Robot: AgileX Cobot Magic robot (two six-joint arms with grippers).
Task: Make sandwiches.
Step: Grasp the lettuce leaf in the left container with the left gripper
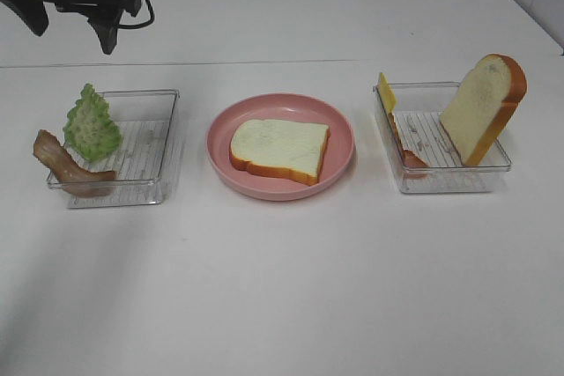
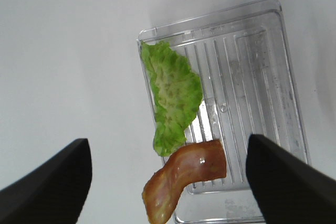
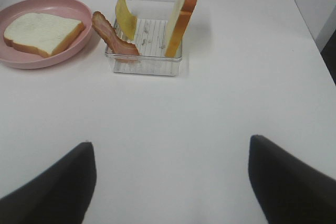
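Left gripper (image 2: pixel 168 145), jaws apart, empty: pinch the crinkled green toy lettuce leaf (image 2: pixel 173 95) mid-body, seemingly propped against the clear plastic tray (image 2: pixel 262 77) wall.

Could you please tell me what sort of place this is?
Likely a robotics lab bench rather than a kitchen: a plain white table, toy lettuce in a clear tray, and a bread slice on a pink plate.

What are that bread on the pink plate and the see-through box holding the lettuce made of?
Bread slice: probably a foam or soft plastic toy; matte, with a crust of flat, even orange. Tray: clear hard plastic, seemingly; glossy, with moulded ribs on its see-through floor.
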